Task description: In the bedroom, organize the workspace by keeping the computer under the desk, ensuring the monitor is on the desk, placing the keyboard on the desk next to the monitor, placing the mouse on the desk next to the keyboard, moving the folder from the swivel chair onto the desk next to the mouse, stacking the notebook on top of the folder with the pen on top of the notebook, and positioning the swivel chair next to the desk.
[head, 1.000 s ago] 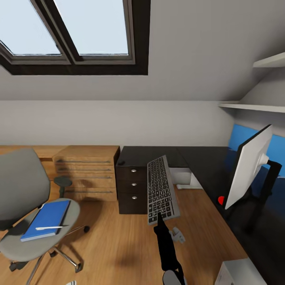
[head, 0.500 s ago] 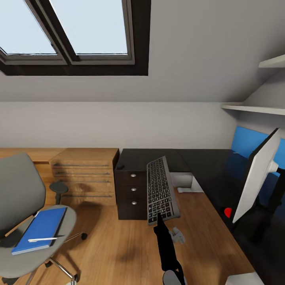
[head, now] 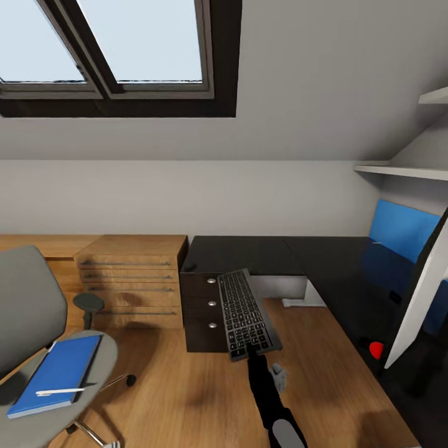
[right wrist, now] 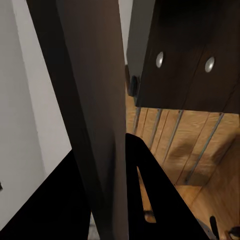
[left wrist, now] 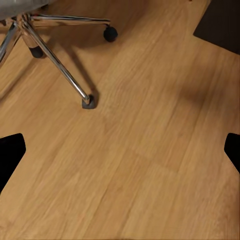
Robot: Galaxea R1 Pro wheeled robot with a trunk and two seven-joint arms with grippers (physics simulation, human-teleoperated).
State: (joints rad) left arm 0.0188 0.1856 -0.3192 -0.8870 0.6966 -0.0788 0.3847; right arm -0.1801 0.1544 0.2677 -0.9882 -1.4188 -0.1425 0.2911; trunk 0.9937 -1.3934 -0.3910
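Change: the whole head view has shifted since a second ago, so the camera has moved; the keyboard [head: 245,314] has dropped lower and tilted, its far end now over the black drawer unit [head: 205,305].
Meaning: likely the carry toward the desk [head: 323,267] is nearing its end; the keyboard is not yet set down.
Right gripper [head: 252,350]: fingers clamped on the keyboard's near edge; in the right wrist view the keyboard [right wrist: 90,110] runs edge-on between the dark fingers [right wrist: 150,200].
Right arm: reaches forward and up from low centre, holding the keyboard out above the floor [head: 186,386].
Left gripper [left wrist: 120,150]: fingers spread wide, holding nothing, pointed down at the floor near the chair's chrome base [left wrist: 55,60].
Chair [head: 31,323]: at left, well apart from the desk, carrying the folder [head: 56,374] with the pen [head: 59,392] on it.
Monitor [head: 423,298]: on the desk at right, seen from behind.
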